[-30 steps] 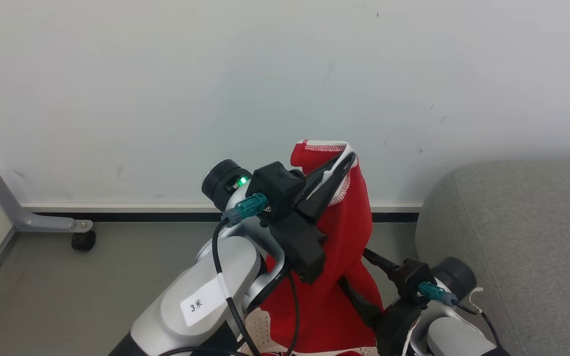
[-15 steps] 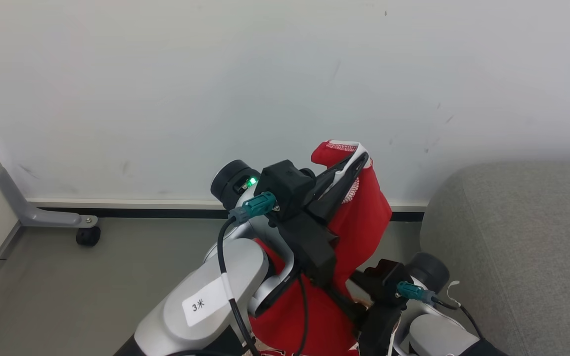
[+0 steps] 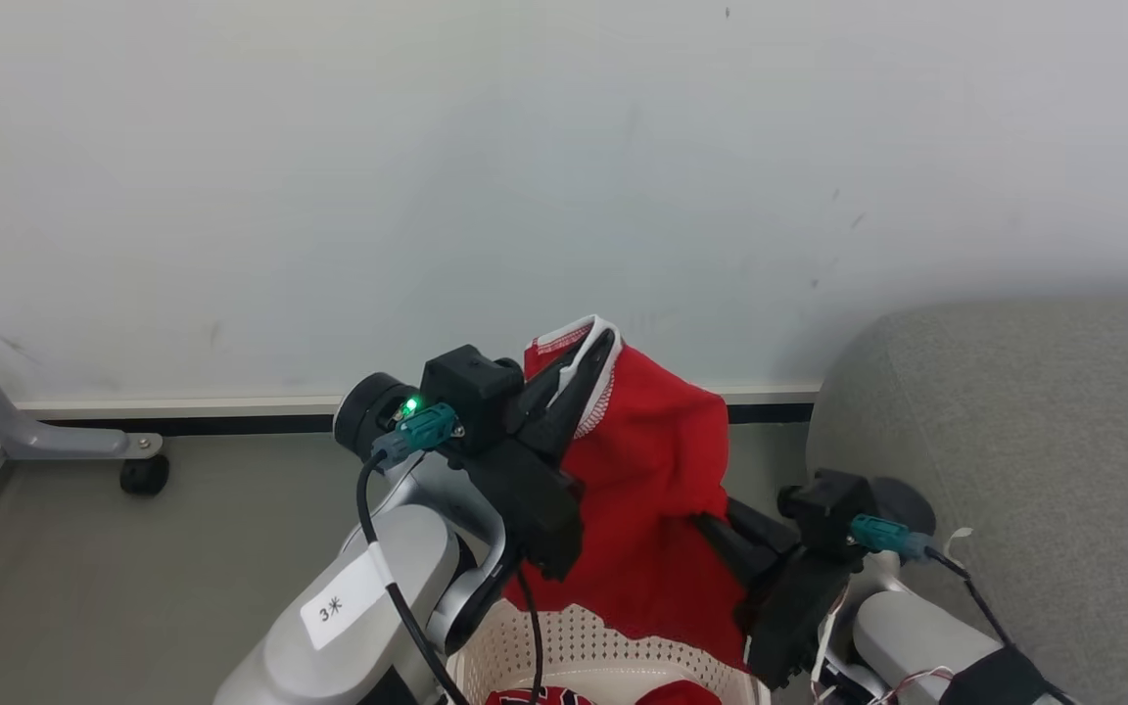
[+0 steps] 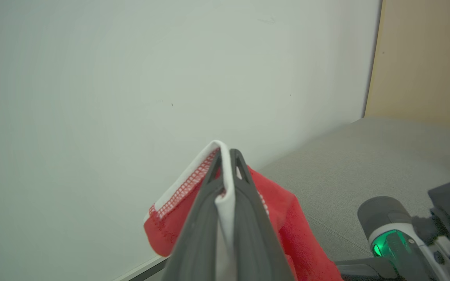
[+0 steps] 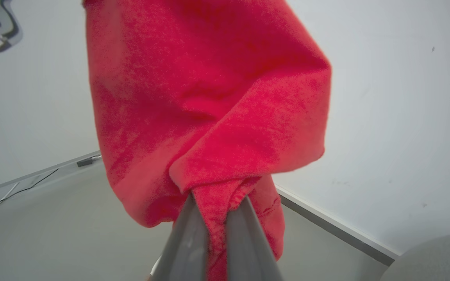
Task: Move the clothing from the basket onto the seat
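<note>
A plain red garment (image 3: 647, 509) with white trim hangs above the cream perforated basket (image 3: 574, 646), which sits at the head view's bottom edge. My left gripper (image 3: 598, 348) is shut on the garment's white-trimmed hem, held high; the left wrist view shows that gripper (image 4: 227, 154) pinching the white band. My right gripper (image 3: 711, 524) is shut on a fold of the red cloth lower down and to the right; in the right wrist view that gripper (image 5: 217, 199) clamps the bunched garment (image 5: 209, 97). More red clothing (image 3: 535, 697) lies in the basket. The grey seat (image 3: 1014, 470) stands at the right.
A white wall (image 3: 427, 176) with a dark baseboard rises close behind. A grey metal leg with a caster (image 3: 138, 475) stands on the floor at the left. In the left wrist view a beige panel (image 4: 424, 58) stands beyond the seat.
My right gripper has shut on the hanging red cloth. The left gripper with the hem has come down and to the left in the picture, and the basket's rim has come into view.
</note>
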Motion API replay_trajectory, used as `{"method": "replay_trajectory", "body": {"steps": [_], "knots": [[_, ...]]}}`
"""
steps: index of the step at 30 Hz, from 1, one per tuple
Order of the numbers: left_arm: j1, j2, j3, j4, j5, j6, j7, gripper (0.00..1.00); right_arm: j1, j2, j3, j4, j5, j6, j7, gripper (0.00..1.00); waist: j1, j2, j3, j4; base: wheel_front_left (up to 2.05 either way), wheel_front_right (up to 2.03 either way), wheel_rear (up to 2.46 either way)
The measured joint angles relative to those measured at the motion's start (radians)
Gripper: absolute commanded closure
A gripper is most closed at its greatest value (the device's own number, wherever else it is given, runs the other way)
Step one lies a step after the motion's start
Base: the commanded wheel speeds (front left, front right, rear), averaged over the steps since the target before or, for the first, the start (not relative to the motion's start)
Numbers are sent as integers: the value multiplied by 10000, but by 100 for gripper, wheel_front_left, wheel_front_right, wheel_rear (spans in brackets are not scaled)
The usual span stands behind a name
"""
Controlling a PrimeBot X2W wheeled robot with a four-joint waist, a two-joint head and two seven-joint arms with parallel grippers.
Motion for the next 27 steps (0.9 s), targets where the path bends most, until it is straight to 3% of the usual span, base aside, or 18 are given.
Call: {"method": "replay_trajectory", "body": {"steps": [1,17,27], "knots": [[83,35,27,15,-6,48,-15,2,7,-73,-86,-58,67,0,0,100,0,0,9,-48,0,0,0],[1684,426,284,113,-435,209,-729,0,462,-1398,-1599,-761,487,-19,0,100,0,0,58,-1103,0,0,0],[2753,431,-63,-326,-430,207,-1078,0,1100,-2293,-2186,-1507,456,-562,0,100,0,0,46,-1944,0,0,0]]}}
